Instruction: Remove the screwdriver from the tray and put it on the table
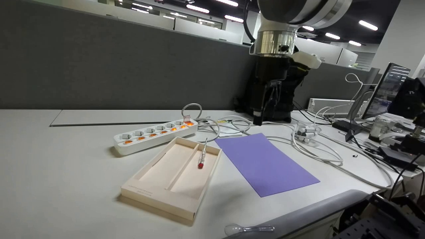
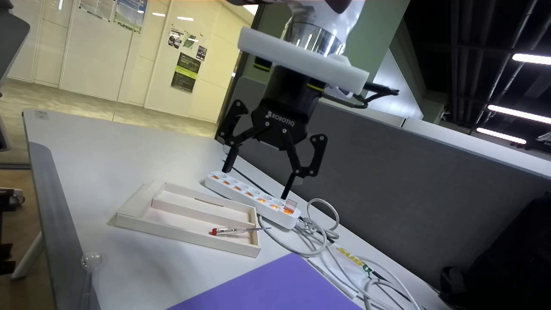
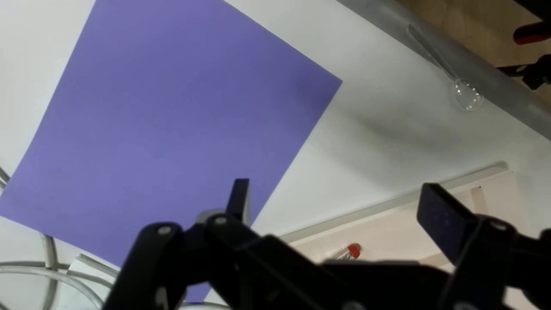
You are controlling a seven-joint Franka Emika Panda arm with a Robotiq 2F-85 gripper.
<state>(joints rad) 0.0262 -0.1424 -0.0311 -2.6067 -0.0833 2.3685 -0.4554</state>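
Observation:
The screwdriver (image 1: pixel 202 160) has a clear handle with a red end and a thin metal shaft. It lies in the narrower compartment of the beige tray (image 1: pixel 159 167), its tip sticking out over the end rim; it also shows in an exterior view (image 2: pixel 232 231). In the wrist view only its red end (image 3: pixel 354 250) and part of the handle show; my gripper body hides the rest. The tray stands on the pale table (image 1: pixel 59 186). My gripper (image 2: pixel 255 184) is wide open and empty, in the air above the table, apart from the screwdriver; its fingers (image 3: pixel 335 185) show in the wrist view.
A white power strip (image 1: pixel 154 136) with lit switches lies beside the tray, with loose cables (image 1: pixel 232 124) behind. A purple sheet (image 1: pixel 265 162) lies on the tray's other side. A clear plastic spoon (image 1: pixel 249 229) lies at the table edge. A grey partition (image 1: pixel 132 66) stands behind.

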